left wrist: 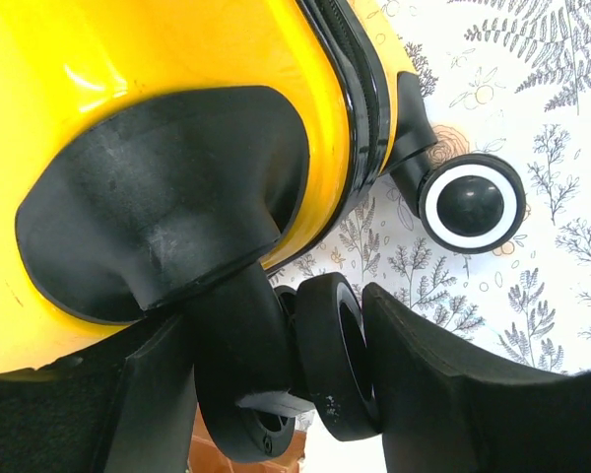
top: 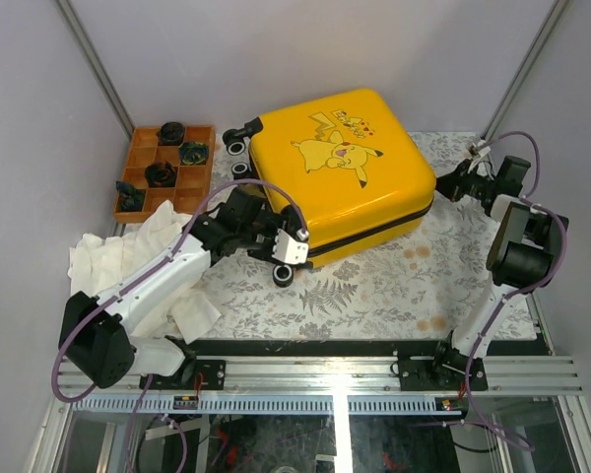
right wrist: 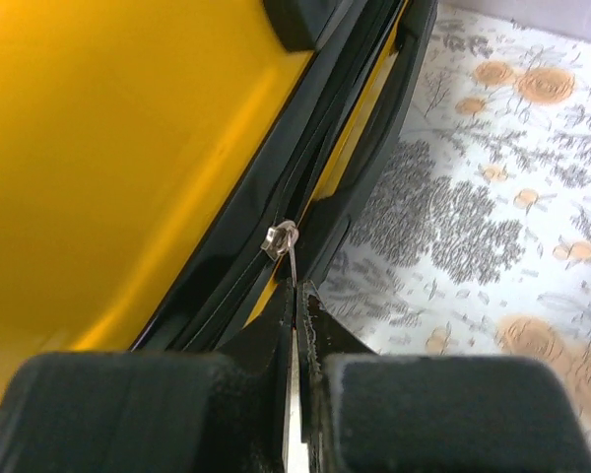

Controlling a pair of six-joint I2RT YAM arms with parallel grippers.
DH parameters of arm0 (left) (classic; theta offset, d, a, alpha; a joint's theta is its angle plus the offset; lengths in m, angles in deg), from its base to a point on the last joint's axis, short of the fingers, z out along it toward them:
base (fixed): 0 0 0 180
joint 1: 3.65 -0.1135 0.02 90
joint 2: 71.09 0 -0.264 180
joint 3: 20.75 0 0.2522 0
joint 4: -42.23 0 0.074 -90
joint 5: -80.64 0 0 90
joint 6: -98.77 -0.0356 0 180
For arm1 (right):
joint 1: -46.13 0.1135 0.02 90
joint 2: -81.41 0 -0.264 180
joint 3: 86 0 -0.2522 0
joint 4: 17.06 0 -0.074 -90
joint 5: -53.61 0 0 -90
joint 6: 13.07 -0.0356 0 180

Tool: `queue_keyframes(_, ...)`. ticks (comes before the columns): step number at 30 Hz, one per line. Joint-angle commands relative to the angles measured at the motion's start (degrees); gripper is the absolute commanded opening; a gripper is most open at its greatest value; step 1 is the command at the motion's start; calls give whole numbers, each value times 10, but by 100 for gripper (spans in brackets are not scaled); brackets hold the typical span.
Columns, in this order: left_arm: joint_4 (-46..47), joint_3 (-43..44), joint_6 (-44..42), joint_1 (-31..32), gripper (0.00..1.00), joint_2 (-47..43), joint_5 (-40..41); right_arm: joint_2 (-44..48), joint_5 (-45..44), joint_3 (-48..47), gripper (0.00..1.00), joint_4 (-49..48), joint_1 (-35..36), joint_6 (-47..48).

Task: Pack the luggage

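The yellow Pikachu luggage lies flat and closed on the patterned table. My left gripper is at its near-left corner, shut on a black luggage wheel, one finger on each side. A second wheel is attached to the luggage nearby. My right gripper is at the luggage's right edge, shut on the thin metal zipper pull of the black zipper band. The yellow shell fills the left of the right wrist view.
An orange compartment tray with several dark rolled items stands at the back left. A crumpled white cloth lies under my left arm. The floral table cover lies in front of the luggage. Grey walls enclose the sides.
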Motion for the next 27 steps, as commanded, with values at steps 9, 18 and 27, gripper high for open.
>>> queue_keyframes(9,-181,56,91,-42,65,24,24,-15,-76,-47,0,-129,61,-42)
queue_keyframes(18,-152,213,472,-118,100,21,-97,21,-59,4,0,-80,73,9)
queue_keyframes(27,64,292,767,-261,100,168,-167,50,-52,46,0,-75,99,12)
